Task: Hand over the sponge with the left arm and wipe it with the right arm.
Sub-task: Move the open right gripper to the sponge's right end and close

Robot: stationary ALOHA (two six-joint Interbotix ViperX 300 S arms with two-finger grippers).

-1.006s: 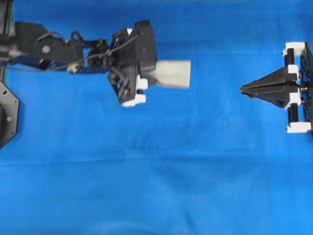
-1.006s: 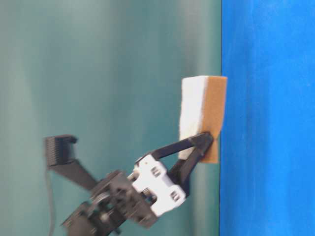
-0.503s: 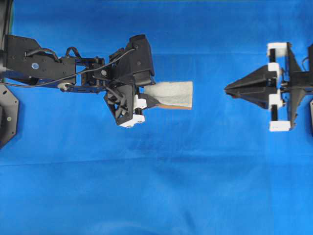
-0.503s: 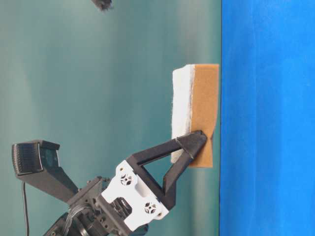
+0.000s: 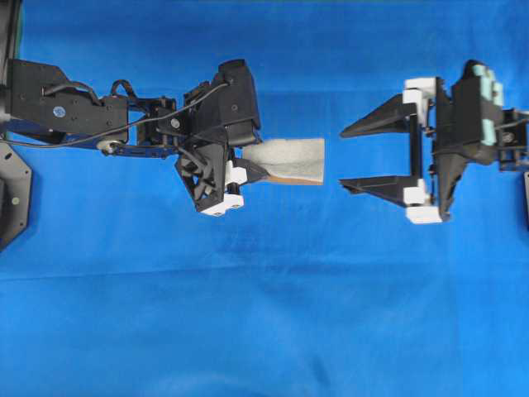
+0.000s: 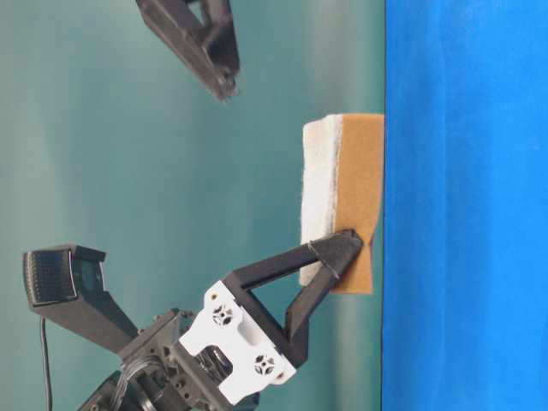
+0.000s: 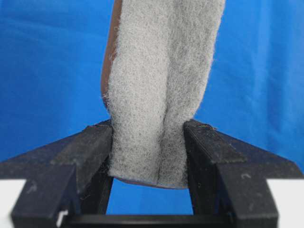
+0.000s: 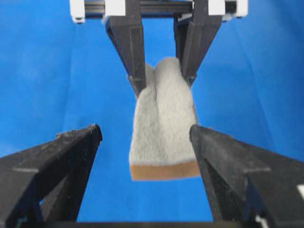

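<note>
Sponge (image 5: 289, 160) pinched in left claw (image 5: 248, 169); right claw (image 5: 343, 157) agape just beside

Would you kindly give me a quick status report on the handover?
Left gripper shut on sponge, held above the cloth. Right gripper open, facing the sponge's free end, not touching. Nothing between them.

Left end effector (image 5: 258, 168) clamped and slanting down, right end effector (image 5: 344, 158) spread wide (tips facing left's)
</note>
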